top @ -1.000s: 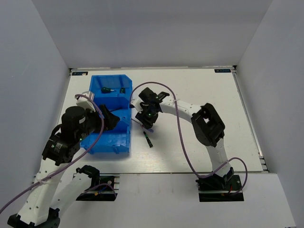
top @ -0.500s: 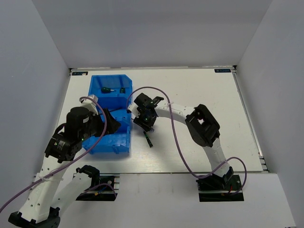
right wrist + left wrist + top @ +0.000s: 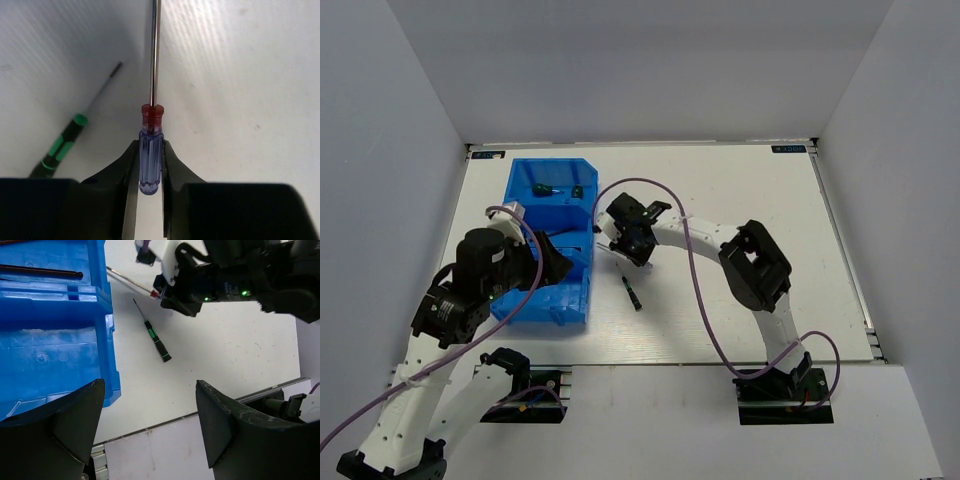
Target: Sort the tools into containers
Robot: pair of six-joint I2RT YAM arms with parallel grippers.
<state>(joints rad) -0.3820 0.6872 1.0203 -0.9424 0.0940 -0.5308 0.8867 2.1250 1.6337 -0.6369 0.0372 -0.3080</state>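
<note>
My right gripper is shut on the purple handle of a thin screwdriver, whose red collar and steel shaft point away, low over the white table. In the top view this gripper is just right of the blue bin. A thin green-and-black screwdriver lies on the table near it and also shows in the right wrist view and the left wrist view. My left gripper is open and empty over the bin's near right corner. Two green tools lie in the far compartment.
A long dark tool lies in a middle compartment of the bin. The white table stretches to the right. Grey walls enclose the back and sides.
My right gripper has shifted a little sideways beside the bin with the purple screwdriver in it. My left arm has drawn back slightly toward the bin's near end.
</note>
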